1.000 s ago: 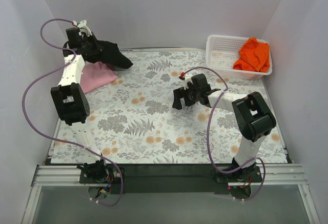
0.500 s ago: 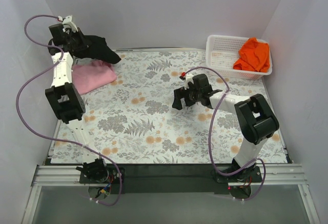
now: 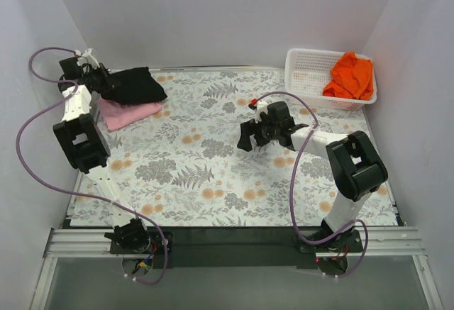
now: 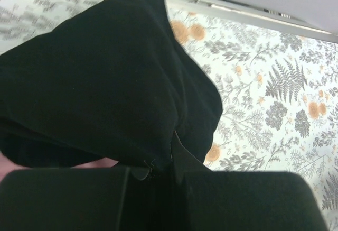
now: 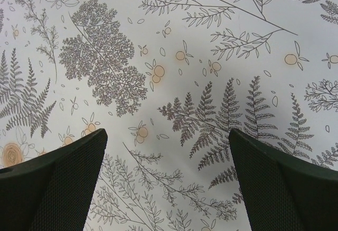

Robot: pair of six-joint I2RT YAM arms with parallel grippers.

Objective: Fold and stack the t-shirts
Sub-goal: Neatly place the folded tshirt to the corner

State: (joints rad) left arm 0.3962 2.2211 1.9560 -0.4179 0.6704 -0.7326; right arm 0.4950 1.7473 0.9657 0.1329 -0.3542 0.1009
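The folded black t-shirt point(image 3: 133, 85) lies over the pink t-shirt point(image 3: 128, 112) at the far left of the table. My left gripper point(image 3: 105, 83) is shut on the black t-shirt's left edge. In the left wrist view the black t-shirt point(image 4: 105, 88) fills the left and middle of the frame, pinched between my closed jaws, with a sliver of pink cloth point(image 4: 97, 163) beneath. The orange t-shirt point(image 3: 350, 76) sits in the white mesh basket point(image 3: 303, 69) at the far right. My right gripper point(image 3: 250, 137) is open and empty above the table's middle, its fingers point(image 5: 58, 183) wide apart over the floral cloth.
The floral tablecloth point(image 3: 234, 175) covers the whole table. Grey walls stand close on the left, back and right. Purple cables loop from both arms. A small red marker point(image 3: 252, 102) sits on the right arm near the wrist.
My left gripper has moved left and down with the black t-shirt, laying it over the pink one. The right arm has barely moved.
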